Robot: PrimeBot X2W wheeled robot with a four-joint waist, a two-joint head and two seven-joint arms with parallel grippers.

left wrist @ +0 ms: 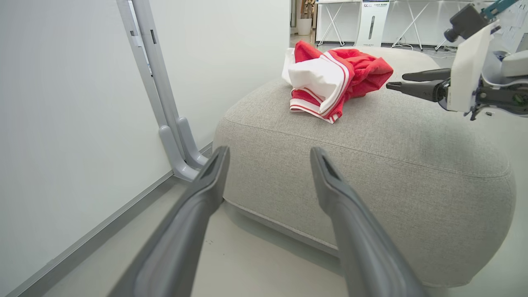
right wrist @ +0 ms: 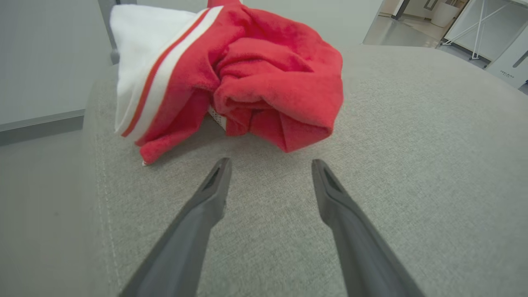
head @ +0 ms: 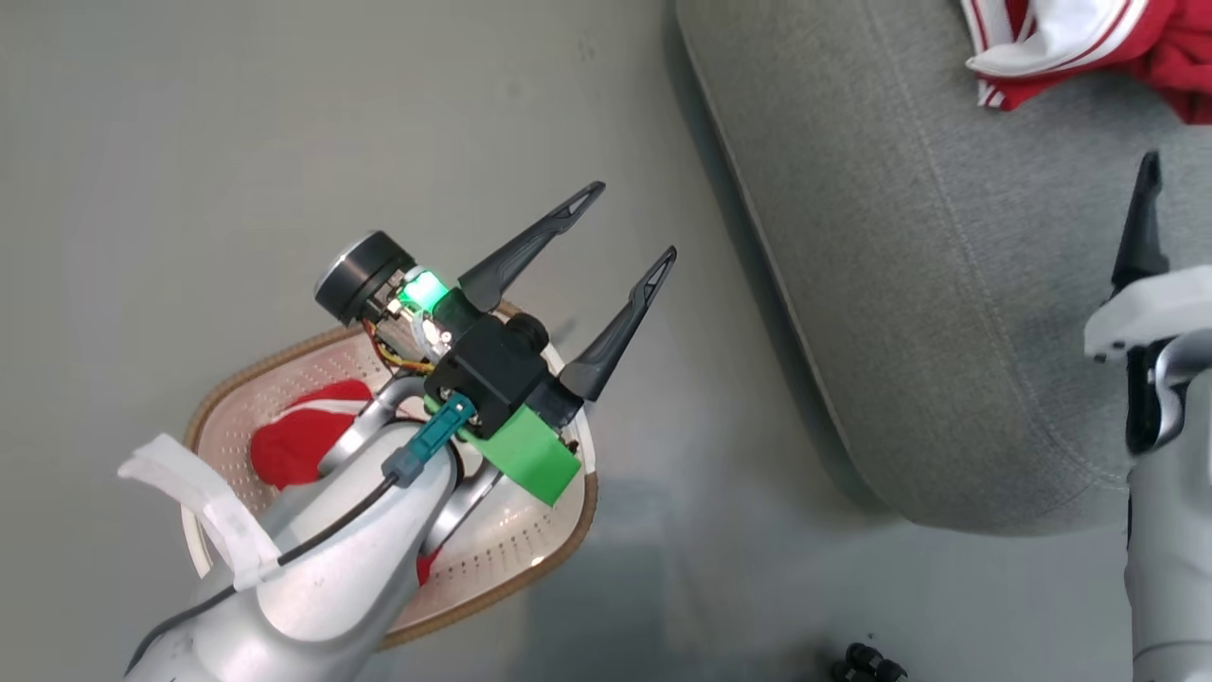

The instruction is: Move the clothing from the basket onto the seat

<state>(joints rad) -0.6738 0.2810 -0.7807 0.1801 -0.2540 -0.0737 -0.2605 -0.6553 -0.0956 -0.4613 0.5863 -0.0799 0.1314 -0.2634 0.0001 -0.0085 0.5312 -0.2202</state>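
The cream basket (head: 516,545) with its brown rim sits on the floor at the lower left. A red garment with white trim (head: 303,440) lies inside it, partly hidden by my left arm. My left gripper (head: 632,223) (left wrist: 269,152) hangs open and empty above the basket's far rim, pointing at the grey seat (head: 947,284) (left wrist: 371,165) (right wrist: 412,144). A crumpled red and white garment (head: 1070,47) (left wrist: 330,82) (right wrist: 255,74) rests on the seat's top. My right gripper (head: 1149,175) (left wrist: 396,80) (right wrist: 271,163) is open just short of that garment, holding nothing.
A white wall with a grey metal post and foot (left wrist: 177,152) stands close to the seat's left side. Grey floor separates the basket from the seat. A small black object (head: 866,663) lies on the floor near the bottom edge. White folding tables (left wrist: 412,20) stand far behind.
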